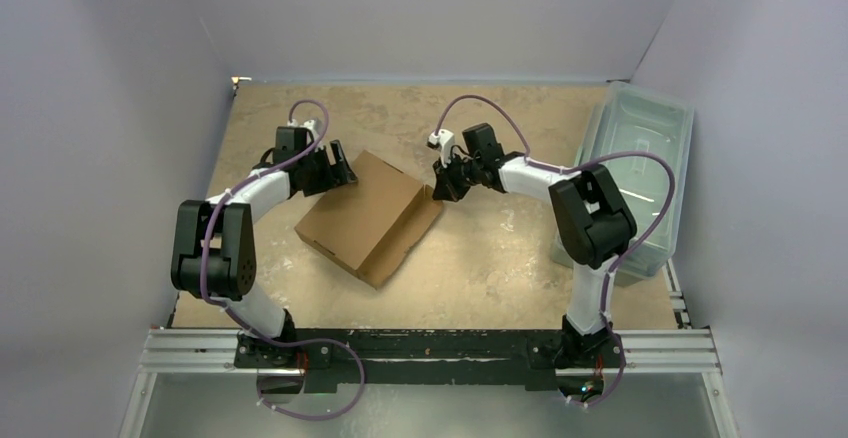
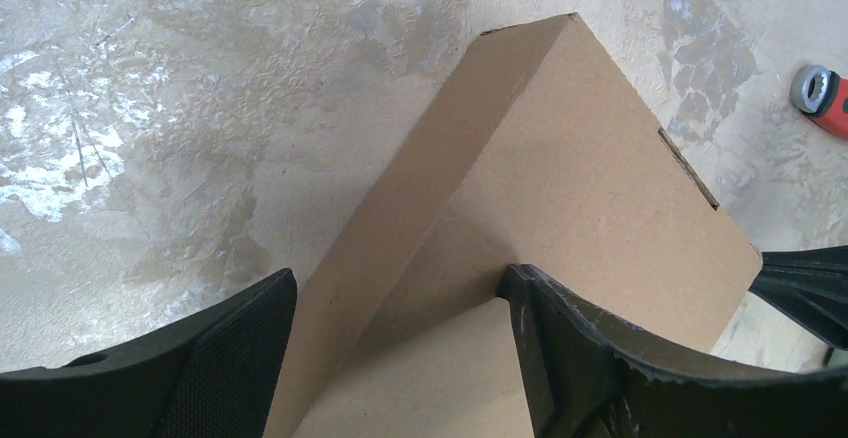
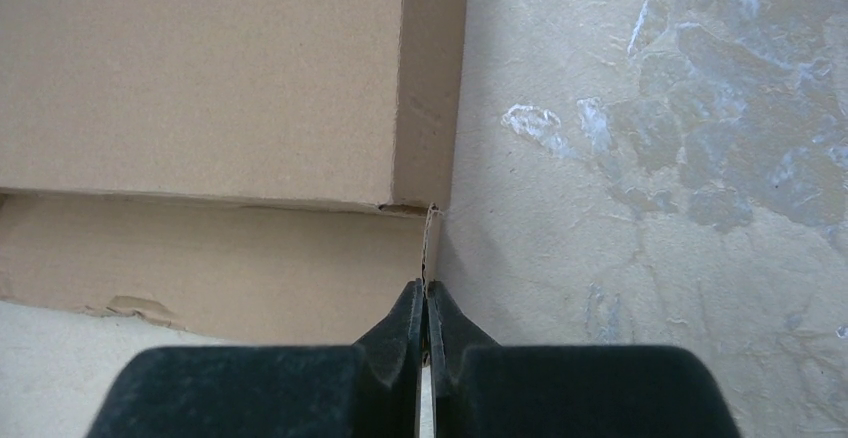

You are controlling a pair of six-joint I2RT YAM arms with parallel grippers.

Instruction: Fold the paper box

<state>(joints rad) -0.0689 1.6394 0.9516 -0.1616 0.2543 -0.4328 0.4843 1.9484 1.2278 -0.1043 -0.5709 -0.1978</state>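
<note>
The brown paper box (image 1: 365, 218) lies at an angle mid-table, its lid folded over. My left gripper (image 1: 345, 173) is at its far left corner. In the left wrist view that gripper (image 2: 400, 283) is open and straddles the corner of the box (image 2: 560, 188). One finger is beside the side wall and the other is over the top panel. My right gripper (image 1: 438, 190) is at the box's right corner. In the right wrist view it (image 3: 424, 293) is shut on the thin upright edge of a side flap (image 3: 200, 268), below the lid (image 3: 200, 78).
A translucent plastic bin (image 1: 640, 158) stands along the right side of the table. A red-handled wrench (image 2: 822, 98) lies on the tabletop just past the box, seen at the right edge of the left wrist view.
</note>
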